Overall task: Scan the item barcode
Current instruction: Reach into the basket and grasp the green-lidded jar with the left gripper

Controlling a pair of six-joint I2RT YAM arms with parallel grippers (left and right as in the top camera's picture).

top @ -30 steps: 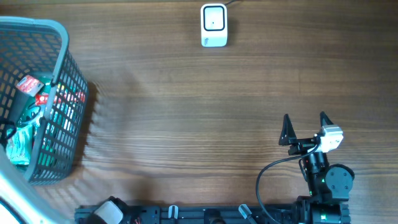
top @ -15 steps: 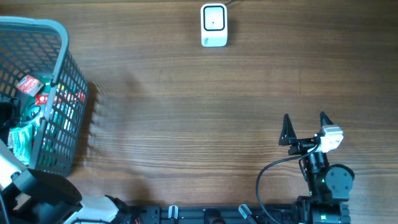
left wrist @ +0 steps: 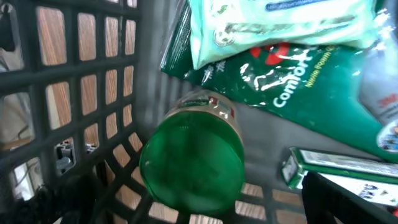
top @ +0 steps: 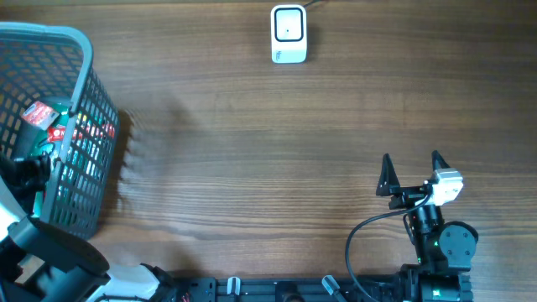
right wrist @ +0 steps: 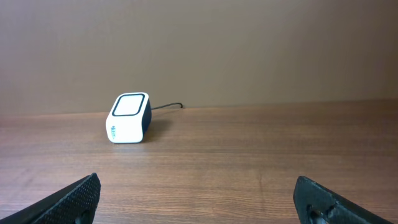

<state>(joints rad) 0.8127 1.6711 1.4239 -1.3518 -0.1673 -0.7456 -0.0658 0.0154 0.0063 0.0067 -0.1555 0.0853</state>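
The left gripper [left wrist: 205,205] stands wide and holds nothing. Its dark fingers frame the bottom of the wrist view, down inside the grey plastic mesh basket [top: 88,101]. Just ahead of it sits a green-capped clear jar [left wrist: 193,158], cap facing the camera. A glossy green foil pouch [left wrist: 298,81] lies at the jar's 1 o'clock, with a pale mint wipes pack [left wrist: 280,25] over it at 12. A green-and-white carton [left wrist: 339,165] lies at 3 o'clock. No barcode shows on any of them.

The step in hand looks like the pick: no item is gripped yet, and the jar seems the likeliest choice. The next move calls for closing on it, lifting above the rim, and carrying it to the white box-shaped barcode scanner [top: 289,33] at the table's 12 o'clock.

Room is tight here, with the basket wall close at the jar's 9 o'clock. From the basket, at the table's 9 o'clock, bare wooden tabletop [top: 252,168] runs open to the scanner. The right gripper [top: 410,159], wide and empty, waits at 5 o'clock, well apart.
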